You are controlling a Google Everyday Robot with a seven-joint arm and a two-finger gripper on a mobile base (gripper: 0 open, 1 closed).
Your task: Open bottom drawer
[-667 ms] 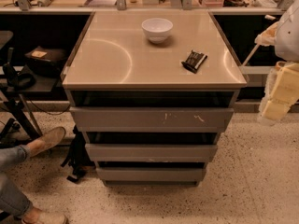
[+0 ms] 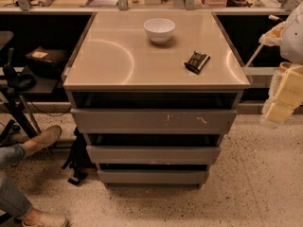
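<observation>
Camera view: our gripper (image 2: 283,98) hangs at three o'clock, its grip we cannot tell, not yet reaching the bottom drawer (image 2: 152,176) at six.

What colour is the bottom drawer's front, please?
The bottom drawer is plain grey in the camera view; the hand hangs at the right edge.

The gripper (image 2: 283,98) hangs at the right edge, beside the cabinet (image 2: 109,56), and the arm (image 2: 296,30) above it is cut off by that edge. The bottom drawer (image 2: 152,176) shows only its front; its inside lies hidden in shadow under the middle drawer (image 2: 152,153). The dark object (image 2: 197,61) on the cabinet top is too small to identify. A person's leg (image 2: 12,193) is cropped by the left edge, one shoe (image 2: 45,220) by the bottom edge. A black bag (image 2: 78,157) is partly hidden behind the cabinet.
</observation>
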